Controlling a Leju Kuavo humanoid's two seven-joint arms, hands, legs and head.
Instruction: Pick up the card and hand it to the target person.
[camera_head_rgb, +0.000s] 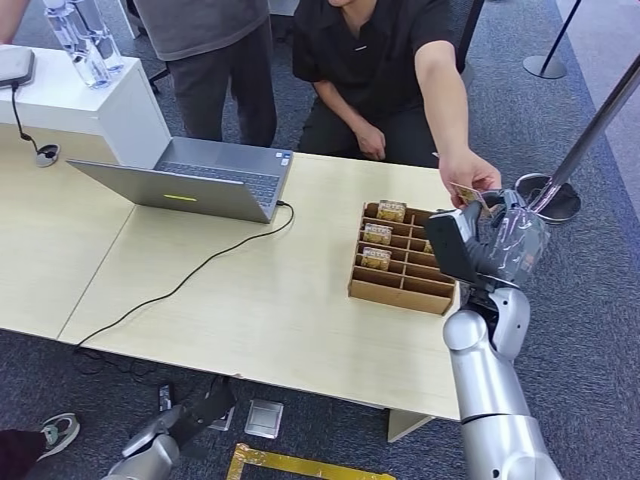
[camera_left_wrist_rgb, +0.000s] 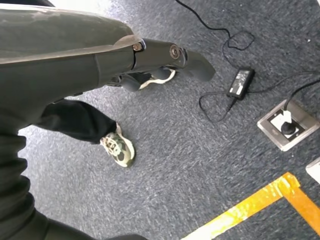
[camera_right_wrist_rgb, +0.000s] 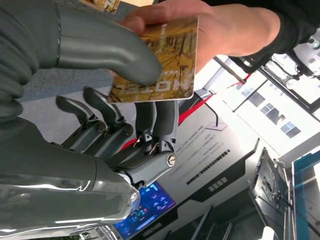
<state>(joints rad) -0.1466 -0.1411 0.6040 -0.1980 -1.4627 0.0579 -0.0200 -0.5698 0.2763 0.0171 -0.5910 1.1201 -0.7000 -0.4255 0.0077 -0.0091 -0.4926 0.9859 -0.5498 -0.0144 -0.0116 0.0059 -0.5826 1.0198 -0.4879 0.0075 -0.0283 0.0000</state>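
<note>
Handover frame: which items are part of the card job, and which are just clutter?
Job:
card, pinched by the right hand
person's hand, also gripping the card
card tray on the table

Clutter:
laptop and its cable
water bottles
power adapter on the floor
floor socket
left hand, hanging low

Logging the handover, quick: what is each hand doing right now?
Left hand: hangs low over the carpet, holds nothing; open or closed cannot be told.
Right hand: pinches the yellow-brown printed card, which a person's hand also grips.
</note>
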